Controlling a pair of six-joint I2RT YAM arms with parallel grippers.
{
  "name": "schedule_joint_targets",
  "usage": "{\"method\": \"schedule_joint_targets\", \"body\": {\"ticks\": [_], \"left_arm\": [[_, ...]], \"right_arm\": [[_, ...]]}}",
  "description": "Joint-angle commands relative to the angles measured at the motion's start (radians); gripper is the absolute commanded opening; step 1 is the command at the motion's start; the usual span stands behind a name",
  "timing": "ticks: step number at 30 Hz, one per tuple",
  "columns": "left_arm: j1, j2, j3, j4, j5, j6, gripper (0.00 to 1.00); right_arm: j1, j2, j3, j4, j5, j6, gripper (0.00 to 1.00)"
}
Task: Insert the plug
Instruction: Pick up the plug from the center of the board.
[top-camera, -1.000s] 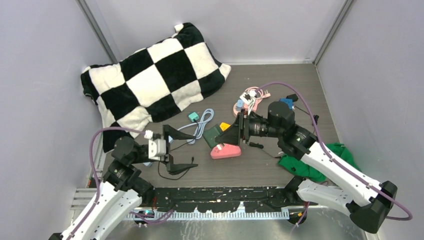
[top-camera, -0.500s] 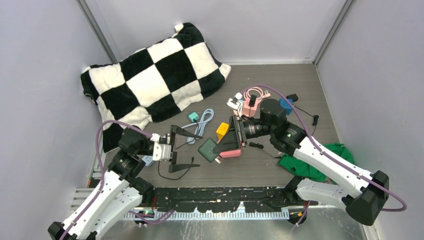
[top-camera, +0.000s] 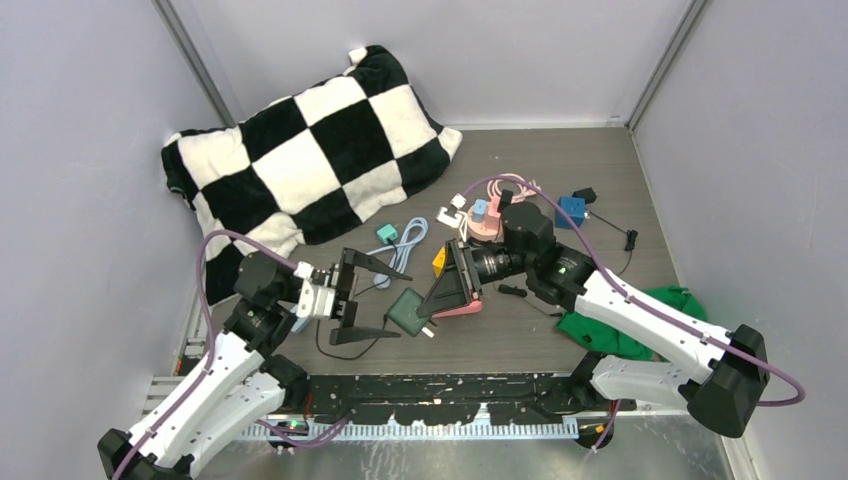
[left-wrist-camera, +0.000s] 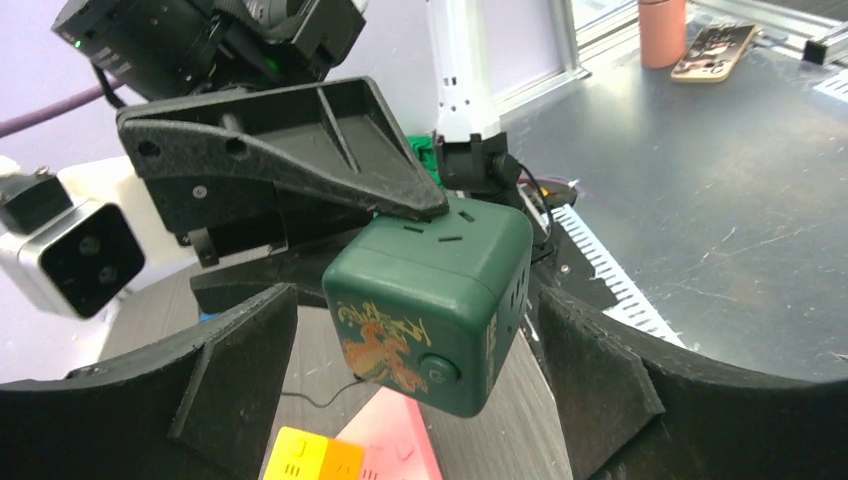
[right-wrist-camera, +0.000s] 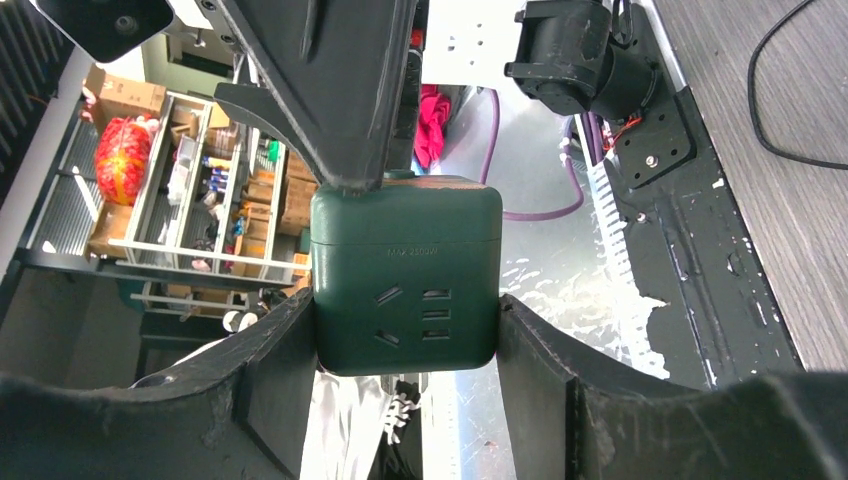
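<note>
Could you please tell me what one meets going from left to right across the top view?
In order: pillow → green cube → blue cube → green cloth.

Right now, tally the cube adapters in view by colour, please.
Green cube: 1, held in the right gripper
Yellow cube: 1
Blue cube: 1
Pink cube: 1
Teal cube: 1
Total: 5
A small pale-blue piece is too small to class.
</note>
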Motion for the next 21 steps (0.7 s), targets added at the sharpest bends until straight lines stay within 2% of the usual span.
{"method": "schedule_joint_targets", "body": {"ticks": [1, 5, 7, 10, 12, 15, 17, 18, 21], "left_arm": [[-0.014, 0.023, 0.015, 0.082, 0.057, -0.046, 0.90], [-0.023, 0.047, 0.022, 0.082, 0.068, -0.071, 0.84], [-0.026, 0.062, 0.029, 0.082, 0.069, -0.091, 0.73], [-0.027, 0.071, 0.034, 0.082, 0.053, -0.145, 0.52], [-0.027, 0.065, 0.031, 0.082, 0.011, -0.174, 0.30], [-0.026, 0.012, 0.002, 0.082, -0.085, -0.214, 0.09], [-0.026, -0.026, -0.018, 0.081, -0.157, -0.244, 0.06], [-0.026, -0.047, -0.027, 0.077, -0.198, -0.266, 0.05], [-0.026, -0.110, -0.024, -0.014, -0.380, -0.340, 0.01]], "right_arm": [[0.014, -0.005, 0.032, 0.078, -0.001, 0.007, 0.40], [0.022, -0.004, 0.030, 0.090, 0.006, 0.007, 0.40], [0.025, -0.006, 0.023, 0.103, 0.008, 0.007, 0.40], [0.025, -0.006, 0.018, 0.109, 0.012, 0.006, 0.42], [0.025, -0.010, 0.013, 0.102, 0.023, -0.002, 0.51], [0.023, -0.057, 0.021, 0.024, 0.109, -0.068, 0.73], [0.020, -0.110, 0.032, -0.082, 0.212, -0.133, 0.95], [0.016, -0.143, 0.036, -0.122, 0.266, -0.160, 0.99], [-0.001, -0.235, 0.038, -0.208, 0.418, -0.207, 1.00]]}}
